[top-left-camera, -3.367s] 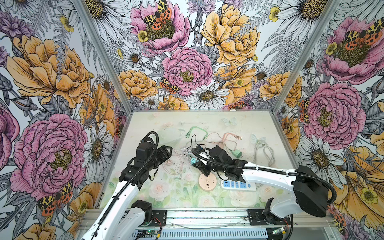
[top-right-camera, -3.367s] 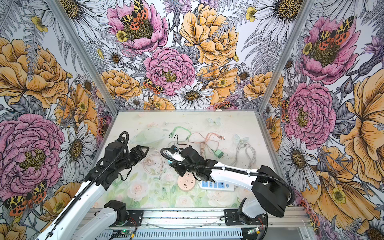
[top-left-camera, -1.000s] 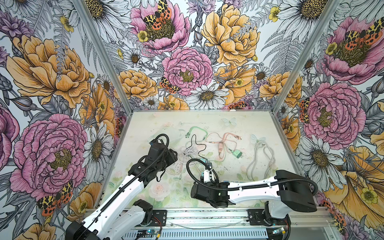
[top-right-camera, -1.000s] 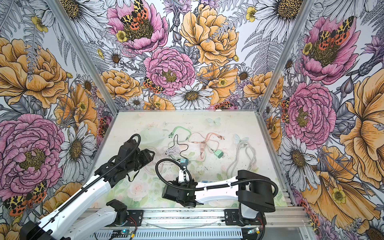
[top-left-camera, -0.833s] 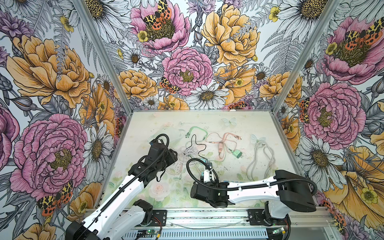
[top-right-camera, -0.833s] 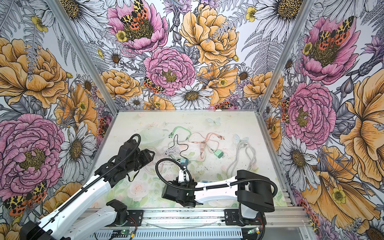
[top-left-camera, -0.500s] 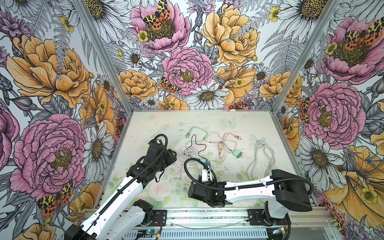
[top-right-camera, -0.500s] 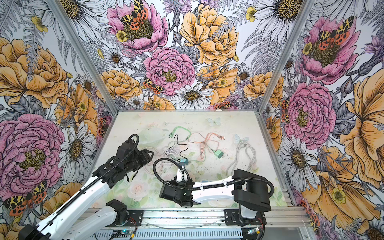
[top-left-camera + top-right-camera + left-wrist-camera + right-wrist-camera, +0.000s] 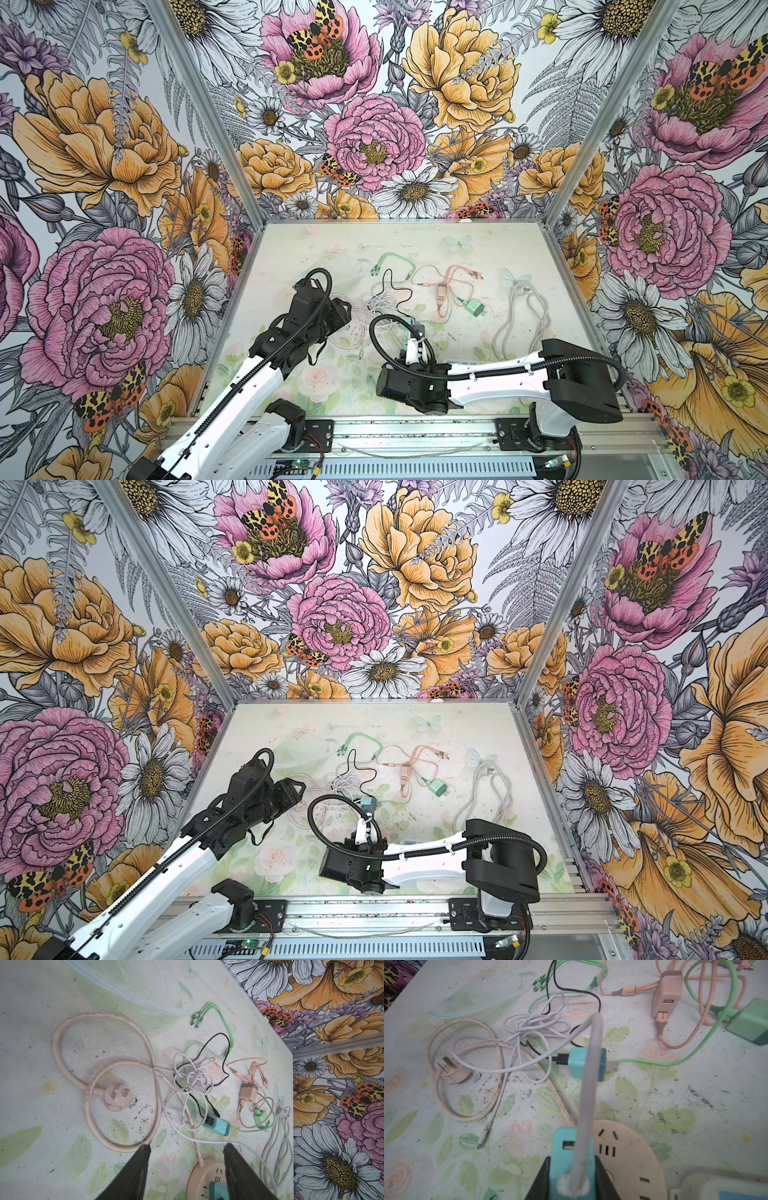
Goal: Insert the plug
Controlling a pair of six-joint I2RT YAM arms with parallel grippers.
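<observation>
Flowered walls (image 9: 374, 137), pale tabletop (image 9: 498, 257): right jaws clenched on teal cube plug (image 9: 562, 1167) poised over round peach socket disc (image 9: 629, 1147), mid-alignment; left jaws released; next, likely prongs (image 9: 205, 1189) squared to slots (image 9: 606, 1150), pressed down.

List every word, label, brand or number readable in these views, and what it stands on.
No text can be read anywhere.
On the teal charger: no print shows.
On the round pink socket: slots only, no lettering.
On the white power strip: a blue patch, too blurred to read.
</observation>
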